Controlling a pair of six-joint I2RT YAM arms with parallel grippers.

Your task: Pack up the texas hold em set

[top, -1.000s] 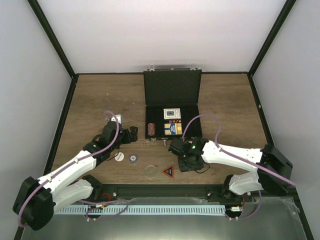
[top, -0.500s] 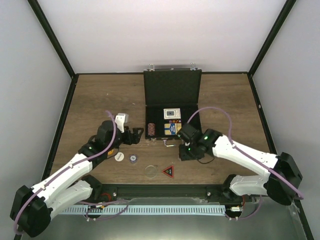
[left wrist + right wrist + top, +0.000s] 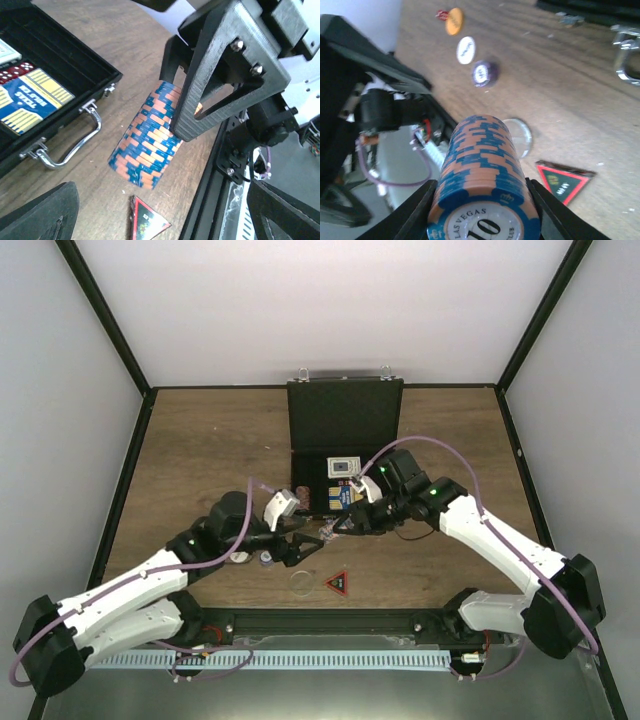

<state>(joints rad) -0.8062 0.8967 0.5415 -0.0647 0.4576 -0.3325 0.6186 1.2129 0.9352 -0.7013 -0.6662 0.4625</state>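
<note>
Open black hinged case (image 3: 345,418) lies on the wooden bench (image 3: 200,440). My right pincer (image 3: 482,200) pinches the blue-and-orange poker chip stack (image 3: 481,155) in the air just before the case's handle. My left pincer (image 3: 298,543) is spread wide alongside. Best to keep the squeeze even and lower the stack squarely into the case.

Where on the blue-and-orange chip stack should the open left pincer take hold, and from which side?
Probably the free lower half of the chip stack, pinched across its curved side, coming in from its free end. The right pincer clamps the upper half across its width, and the stack hangs tilted above the table.
</note>
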